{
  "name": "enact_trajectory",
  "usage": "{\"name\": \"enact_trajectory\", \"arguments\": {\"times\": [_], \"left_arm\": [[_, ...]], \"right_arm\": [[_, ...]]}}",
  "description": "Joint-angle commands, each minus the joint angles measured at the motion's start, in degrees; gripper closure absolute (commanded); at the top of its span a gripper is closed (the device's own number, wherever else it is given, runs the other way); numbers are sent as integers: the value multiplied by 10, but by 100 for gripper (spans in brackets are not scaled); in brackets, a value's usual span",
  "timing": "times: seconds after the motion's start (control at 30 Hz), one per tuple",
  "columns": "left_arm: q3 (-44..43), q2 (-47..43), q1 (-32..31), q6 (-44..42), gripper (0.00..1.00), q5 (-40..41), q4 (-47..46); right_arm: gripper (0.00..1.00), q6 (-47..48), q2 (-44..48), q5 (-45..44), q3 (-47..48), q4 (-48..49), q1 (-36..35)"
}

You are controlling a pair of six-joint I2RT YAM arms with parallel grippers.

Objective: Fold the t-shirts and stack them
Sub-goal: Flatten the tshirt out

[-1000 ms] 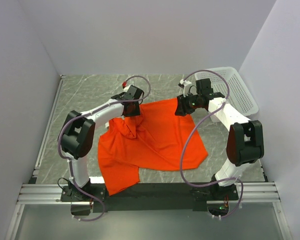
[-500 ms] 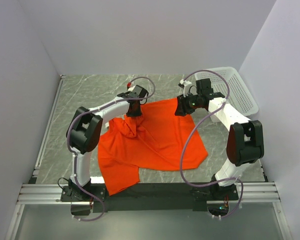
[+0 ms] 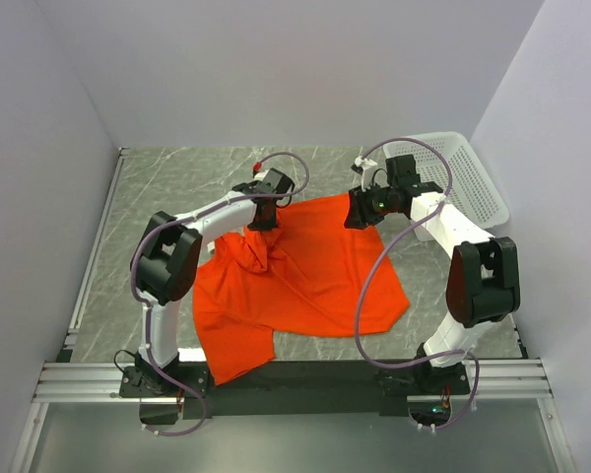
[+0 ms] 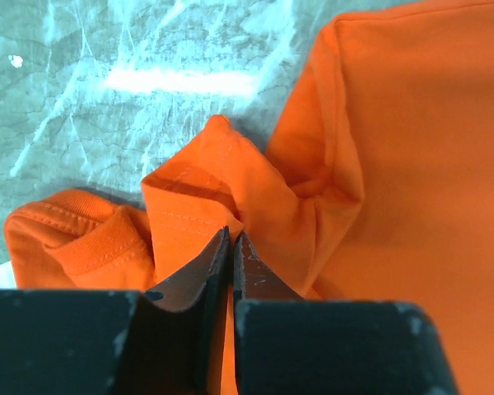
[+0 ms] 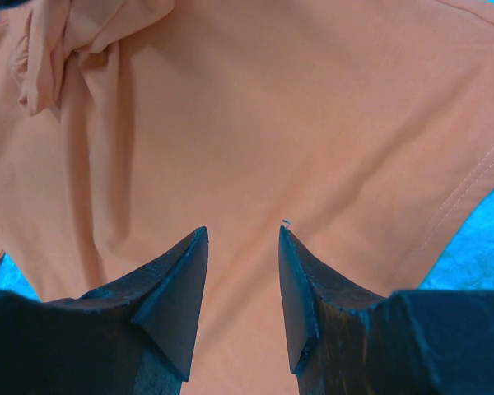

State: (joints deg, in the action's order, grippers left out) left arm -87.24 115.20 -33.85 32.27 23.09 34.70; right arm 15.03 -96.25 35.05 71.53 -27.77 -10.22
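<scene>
An orange t-shirt lies crumpled and partly spread on the grey marble table. My left gripper is at the shirt's far left edge, shut on a bunched fold of it. In the left wrist view the closed gripper pinches orange cloth, with the ribbed collar to the left. My right gripper is over the shirt's far right corner. In the right wrist view it is open, with flat shirt cloth showing between and beyond the jaws.
A white plastic basket stands at the back right by the wall. White walls close in the table on three sides. The shirt's near edge hangs toward the black rail between the arm bases.
My left gripper has closed on the shirt fold, bunching the cloth. The right arm has not moved.
</scene>
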Motion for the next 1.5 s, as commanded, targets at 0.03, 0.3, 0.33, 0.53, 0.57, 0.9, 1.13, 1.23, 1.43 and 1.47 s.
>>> {"name": "enact_trajectory", "arguments": {"times": [0.03, 0.3, 0.33, 0.53, 0.57, 0.9, 1.13, 1.23, 1.43, 1.47], "left_arm": [[11, -80, -3, -22, 90, -32, -16], [71, -132, 9, -17, 92, -106, -54], [74, -134, 15, -16, 93, -113, -62], [102, -153, 43, -19, 100, -181, -85], [106, -158, 47, -19, 99, -184, -87], [166, -241, 82, -29, 99, -207, -98], [180, -253, 89, -39, 100, -216, -108], [181, -255, 93, -43, 100, -219, -111], [181, -261, 105, -46, 100, -227, -116], [181, -262, 106, -46, 100, -227, -116]], "right_arm": [[53, 11, 1, 0, 8, -2, 5], [53, 10, -15, -14, 24, -7, 5], [53, 7, -17, -21, 27, -8, 4], [53, -11, -32, -34, 52, -14, 5], [53, -16, -45, -41, 67, -17, 5], [57, -91, -170, -235, 221, -48, 3], [57, -90, -267, -306, 323, -73, 3], [57, -96, -296, -324, 360, -83, 4], [57, -105, -350, -332, 431, -112, 5], [57, -106, -355, -332, 446, -115, 3]]}}
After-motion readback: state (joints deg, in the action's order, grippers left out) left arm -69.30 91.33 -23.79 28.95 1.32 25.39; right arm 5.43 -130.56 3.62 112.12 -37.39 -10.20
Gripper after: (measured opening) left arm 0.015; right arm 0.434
